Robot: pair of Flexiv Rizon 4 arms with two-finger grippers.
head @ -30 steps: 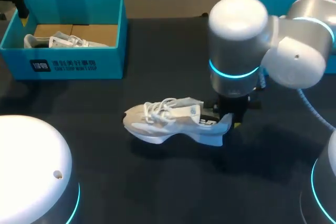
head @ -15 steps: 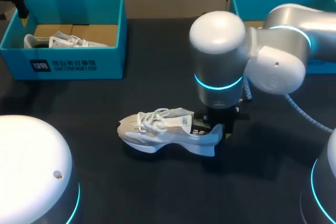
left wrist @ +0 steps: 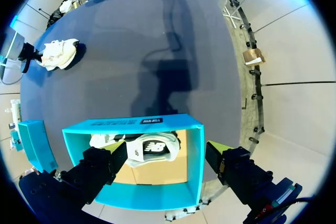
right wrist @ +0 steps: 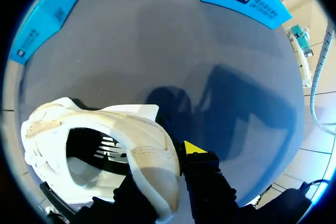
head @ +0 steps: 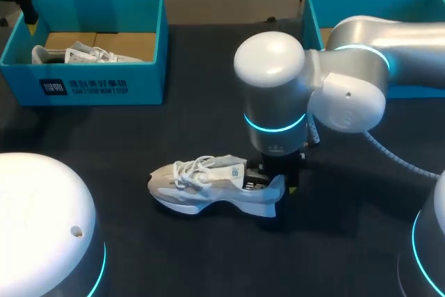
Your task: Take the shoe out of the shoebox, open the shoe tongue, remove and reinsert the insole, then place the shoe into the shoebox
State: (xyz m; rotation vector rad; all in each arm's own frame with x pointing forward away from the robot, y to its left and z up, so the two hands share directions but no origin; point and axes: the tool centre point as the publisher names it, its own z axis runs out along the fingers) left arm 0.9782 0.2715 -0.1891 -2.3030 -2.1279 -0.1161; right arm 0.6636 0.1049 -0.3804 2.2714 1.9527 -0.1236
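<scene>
"Where's the sneaker (head: pixel 208 187)?"
"Middle of the surface (head: pixel 208 119), right pincer (right wrist: pixel 167 163) clamped on its heel; left pincer (left wrist: pixel 167 156) gapes above the far-left shoebox (head: pixel 97 88)."
"Risk?"
"Thin grip could slip, tipping the sneaker."

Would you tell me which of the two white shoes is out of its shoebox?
The shoe on the table, its heel gripped by the right end effector; the other shoe lies inside the left shoebox.
</scene>
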